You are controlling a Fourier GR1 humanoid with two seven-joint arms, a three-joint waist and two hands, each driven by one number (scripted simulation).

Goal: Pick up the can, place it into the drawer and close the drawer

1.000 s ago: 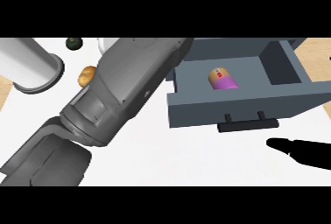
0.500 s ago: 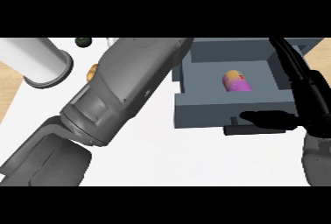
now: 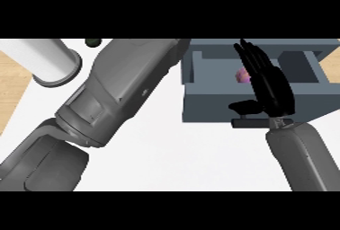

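The grey drawer (image 3: 206, 101) stands open at the upper right of the head view. Inside it lies the purple can (image 3: 242, 76), mostly hidden behind my right hand (image 3: 272, 90). That hand is open, its fingers straight and pointing away over the drawer's front wall, and its thumb (image 3: 242, 108) sits just above the dark handle (image 3: 247, 122). My left forearm (image 3: 116, 96) runs from the lower left up to the picture's top, and its hand is out of sight.
A white cylinder (image 3: 50, 63) stands at the upper left, with a small dark object (image 3: 91, 42) behind it. The wooden floor (image 3: 13, 85) shows past the white counter's (image 3: 192, 157) left edge.
My right hand has risen from the lower right to lie over the drawer's front, covering most of the can. The left forearm has hardly moved.
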